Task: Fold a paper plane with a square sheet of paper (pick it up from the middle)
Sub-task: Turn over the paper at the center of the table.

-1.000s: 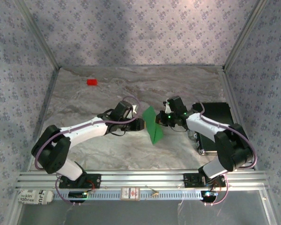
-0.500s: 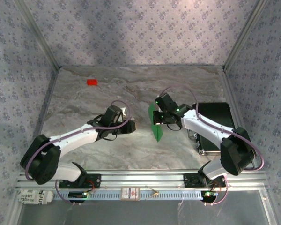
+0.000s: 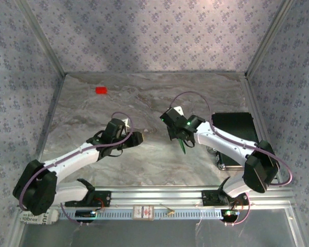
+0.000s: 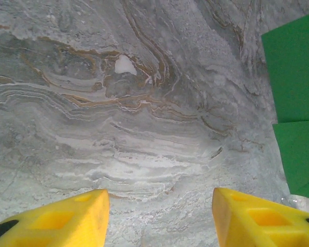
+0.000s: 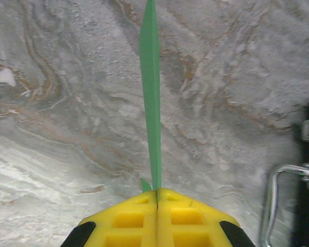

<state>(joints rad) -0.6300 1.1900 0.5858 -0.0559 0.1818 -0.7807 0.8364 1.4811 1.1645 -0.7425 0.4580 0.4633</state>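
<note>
Green paper (image 3: 183, 147), folded flat, is pinched in the right gripper (image 3: 181, 138) over the marble table (image 3: 92, 113), a little right of the table's middle. From above it shows as a thin green sliver poking out on the near side of the gripper's head. In the right wrist view the yellow fingers (image 5: 129, 218) are pressed together with no gap, clamping one end of the green paper (image 5: 151, 82). The paper runs away from them edge-on as a narrow blade, with a small green flap just beside the fingertips; whether its lower edge touches the table I cannot tell. The left gripper (image 3: 139, 138) sits to the left of the paper, apart from it, its jaws spread and grasping nothing. In the left wrist view its two yellow fingers (image 4: 56, 221) stand wide with bare marble between them. There the paper's broad face (image 4: 296, 92) shows at the right edge, crossed by a fold line and clear of both fingers. A small red block (image 3: 101, 90) lies far back on the left. A black box (image 3: 237, 126) sits at the right side of the table, and a metal handle (image 5: 272, 200) shows beside it.
</note>
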